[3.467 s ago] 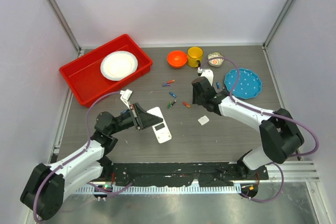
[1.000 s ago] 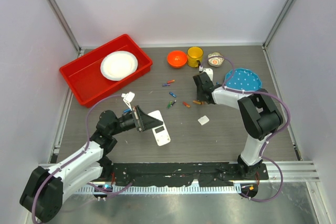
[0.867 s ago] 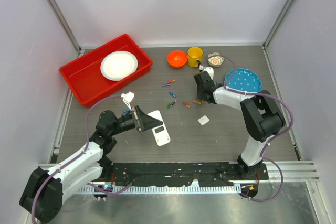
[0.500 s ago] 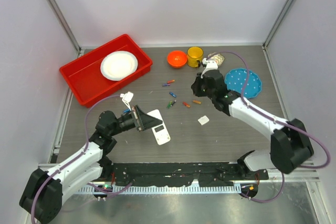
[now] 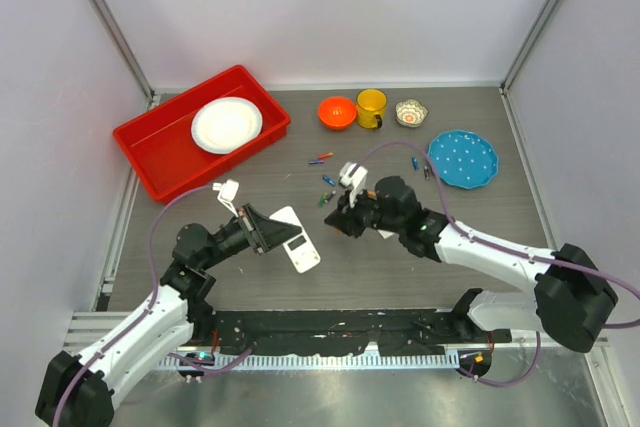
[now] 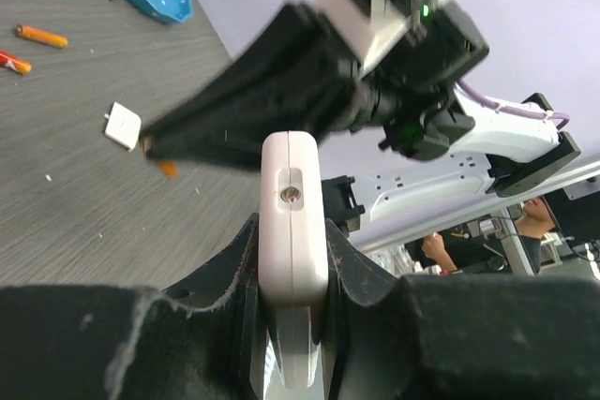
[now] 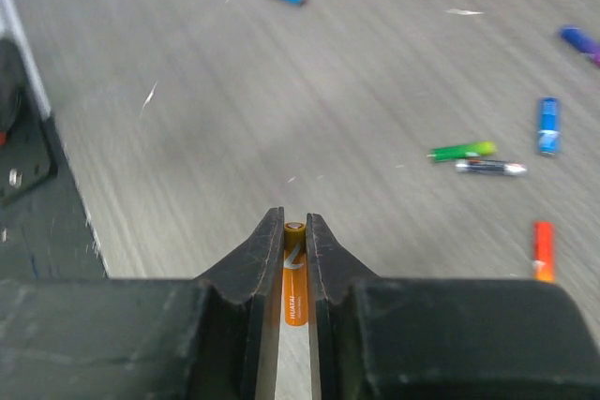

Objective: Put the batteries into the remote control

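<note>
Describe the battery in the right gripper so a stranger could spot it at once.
Over the dark wood-grain table, find the right gripper near the middle. Pinched between its black fingers is a slim orange battery; the other batteries lie loose, ungripped.

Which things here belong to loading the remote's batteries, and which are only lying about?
Job: remote control, orange battery, loose batteries, small white piece (likely the cover).
Lying about: red tray, white plate, orange bowl, yellow mug, patterned bowl, blue plate.

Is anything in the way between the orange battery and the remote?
No. The orange battery is pinched in the right gripper, close to the remote control, and nothing visible sits between them.
</note>
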`<state>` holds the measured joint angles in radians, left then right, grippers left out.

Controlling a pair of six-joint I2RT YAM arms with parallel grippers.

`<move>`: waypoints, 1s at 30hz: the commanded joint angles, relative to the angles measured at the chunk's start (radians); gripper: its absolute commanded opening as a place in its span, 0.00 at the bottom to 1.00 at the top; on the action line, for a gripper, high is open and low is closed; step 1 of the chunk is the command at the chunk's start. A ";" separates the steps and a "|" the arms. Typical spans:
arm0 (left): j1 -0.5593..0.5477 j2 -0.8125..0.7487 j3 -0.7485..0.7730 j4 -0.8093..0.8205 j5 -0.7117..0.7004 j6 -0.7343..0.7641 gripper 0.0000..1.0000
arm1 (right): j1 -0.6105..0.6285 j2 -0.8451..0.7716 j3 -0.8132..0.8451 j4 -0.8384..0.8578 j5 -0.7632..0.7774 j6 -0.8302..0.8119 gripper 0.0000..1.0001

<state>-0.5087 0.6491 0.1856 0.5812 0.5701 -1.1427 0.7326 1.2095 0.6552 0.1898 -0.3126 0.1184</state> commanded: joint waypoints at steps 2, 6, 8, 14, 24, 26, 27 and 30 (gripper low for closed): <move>-0.002 -0.098 -0.031 -0.046 -0.088 0.040 0.00 | 0.132 0.033 -0.054 0.028 0.104 -0.281 0.01; -0.001 -0.135 -0.055 -0.049 -0.107 0.024 0.00 | 0.149 0.047 -0.075 0.056 0.133 -0.325 0.01; -0.001 -0.138 -0.054 -0.050 -0.107 0.024 0.00 | 0.151 0.059 -0.068 0.056 0.138 -0.327 0.01; -0.001 -0.150 -0.043 -0.089 -0.127 0.037 0.00 | 0.152 0.187 0.104 -0.124 0.503 0.000 0.01; -0.002 -0.177 -0.043 -0.135 -0.168 0.035 0.00 | 0.174 0.227 0.235 -0.417 0.869 0.924 0.01; -0.001 -0.189 -0.043 -0.155 -0.177 0.040 0.00 | 0.204 0.225 0.234 -0.471 0.915 1.091 0.01; -0.001 -0.193 -0.041 -0.162 -0.185 0.043 0.00 | 0.211 0.254 0.251 -0.515 0.928 1.139 0.01; -0.001 -0.210 -0.043 -0.188 -0.208 0.054 0.00 | 0.240 0.329 0.357 -0.734 0.977 1.316 0.01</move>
<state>-0.5087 0.4637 0.1303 0.4034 0.4023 -1.1156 0.9329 1.4849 0.9012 -0.2829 0.5140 1.0447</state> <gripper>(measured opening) 0.261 0.173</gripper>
